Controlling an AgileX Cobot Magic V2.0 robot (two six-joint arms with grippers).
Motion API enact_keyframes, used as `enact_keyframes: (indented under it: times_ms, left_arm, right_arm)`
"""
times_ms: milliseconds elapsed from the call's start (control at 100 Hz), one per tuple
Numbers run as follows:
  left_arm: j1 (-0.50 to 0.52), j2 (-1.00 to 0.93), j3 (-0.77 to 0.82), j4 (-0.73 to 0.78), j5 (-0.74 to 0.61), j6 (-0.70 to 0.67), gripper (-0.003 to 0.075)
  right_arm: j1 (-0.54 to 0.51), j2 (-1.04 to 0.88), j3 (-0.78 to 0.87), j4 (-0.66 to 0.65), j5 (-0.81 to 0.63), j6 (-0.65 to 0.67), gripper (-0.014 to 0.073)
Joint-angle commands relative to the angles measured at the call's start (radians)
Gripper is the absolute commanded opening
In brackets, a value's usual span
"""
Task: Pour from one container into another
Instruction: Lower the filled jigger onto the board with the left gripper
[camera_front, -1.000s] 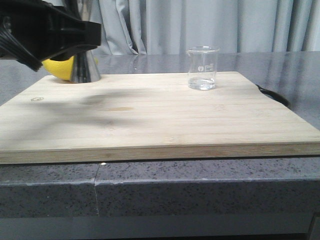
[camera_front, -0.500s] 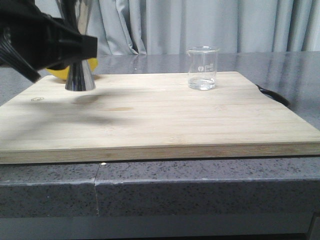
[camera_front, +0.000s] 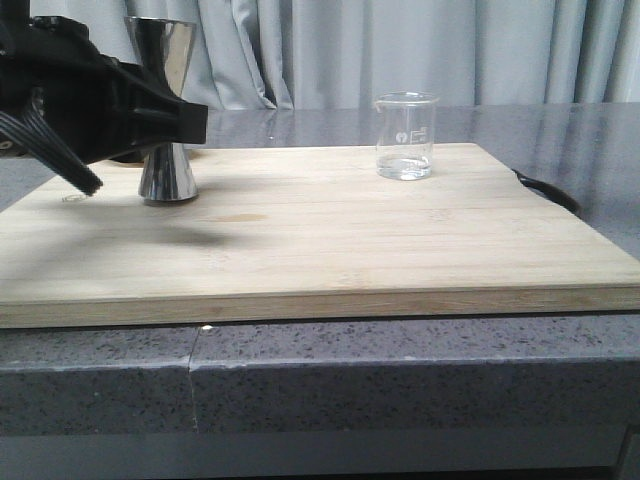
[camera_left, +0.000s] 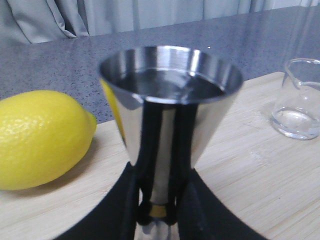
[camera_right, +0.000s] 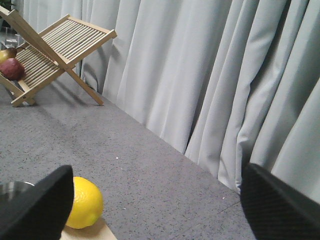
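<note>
- Fingers (camera_left: 150, 210) of the left gripper (camera_front: 165, 120) are clamping the narrow waist of the steel jigger (camera_front: 165, 110), one dark finger on each side of it.
- Fingers (camera_right: 35, 202) of the right gripper (camera_right: 160, 210) are standing wide apart and gripping nothing, pointing out over the grey surface (camera_right: 125, 175) toward the curtain.
- Held between the left fingers, the jigger is standing upright, and its base is sitting on or just above the wooden cutting board (camera_front: 320, 240); I cannot tell which from the front view.
- Its upper cone is opening above the fingers, and the left wrist view is showing a shiny inside wall.
- Just beside the left fingers, a yellow lemon (camera_left: 42, 137) is lying at the far edge of the board, apart from the jigger.
- Well apart from the left fingers, off to their right side, the clear glass beaker (camera_front: 406, 135) is standing upright near the far edge of the board with a little clear liquid showing at its bottom.
- Beyond the right fingers, a slatted wooden rack (camera_right: 55, 50) is resting on the surface and holding dark red fruit (camera_right: 12, 67).
- Pale grey curtains (camera_front: 400, 50) are hanging behind everything.
</note>
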Motion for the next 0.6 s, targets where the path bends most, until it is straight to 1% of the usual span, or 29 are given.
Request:
enact_keyframes:
  times_ms: [0,330,590]
  left_arm:
    - [0.002,-0.025,-0.032,0.008,-0.096,-0.012,-0.0012]
    - [0.002,-0.025,-0.021,0.008,-0.078,-0.012,-0.0012]
    - [0.002,-0.025,-0.004,0.008,-0.096,-0.012,-0.0012]
  right_arm:
    - [-0.006,-0.038,-0.032,0.04,-0.043,0.0,0.0609]
    - [-0.006,-0.038,-0.032,0.04,-0.043,0.0,0.0609]
    - [-0.006,-0.038,-0.032,0.04,-0.043,0.0,0.0609]
